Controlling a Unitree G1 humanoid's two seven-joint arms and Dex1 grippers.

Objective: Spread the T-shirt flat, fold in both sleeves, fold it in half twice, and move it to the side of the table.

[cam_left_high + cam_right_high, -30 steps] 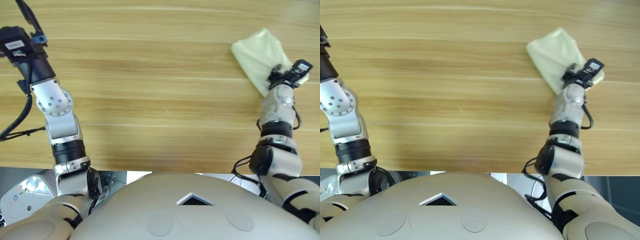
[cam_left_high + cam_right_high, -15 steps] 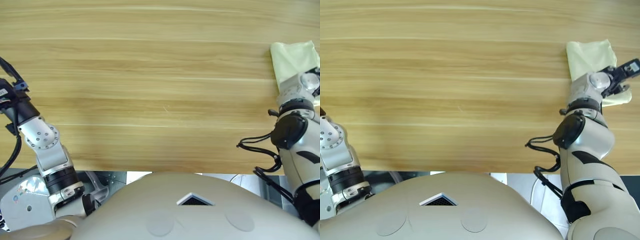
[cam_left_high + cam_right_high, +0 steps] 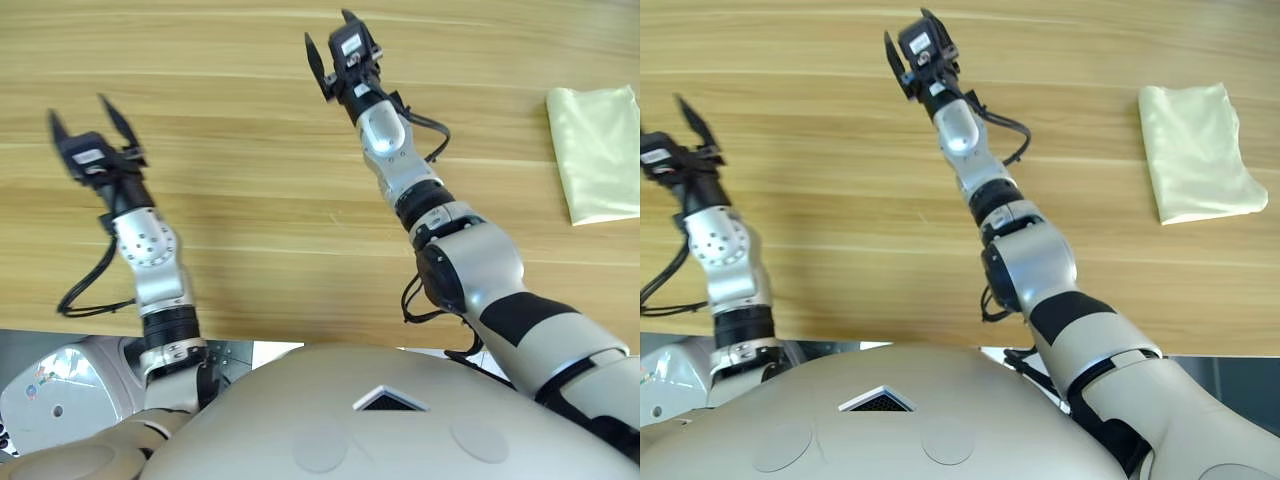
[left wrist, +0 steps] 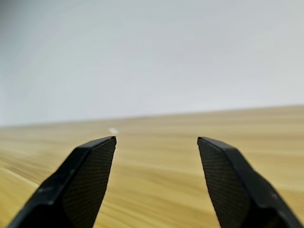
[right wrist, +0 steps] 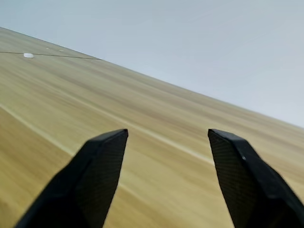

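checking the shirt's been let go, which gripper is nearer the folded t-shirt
Right. The right gripper hangs open over the middle of the table, apart from the folded T-shirt at the right side; the left gripper, also open, is farther off over the left side.

Plain pale-yellow T-shirt (image 3: 598, 150). Light brown wood desk (image 3: 250, 215), long grain streaks. Black left gripper (image 3: 78, 109) and right gripper (image 3: 327, 28), cross-hatched pads (image 4: 90, 187).

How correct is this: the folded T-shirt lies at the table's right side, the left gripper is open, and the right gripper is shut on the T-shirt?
One part is wrong: the right gripper is open and empty, apart from the T-shirt, as the left eye view shows. The rest is right.
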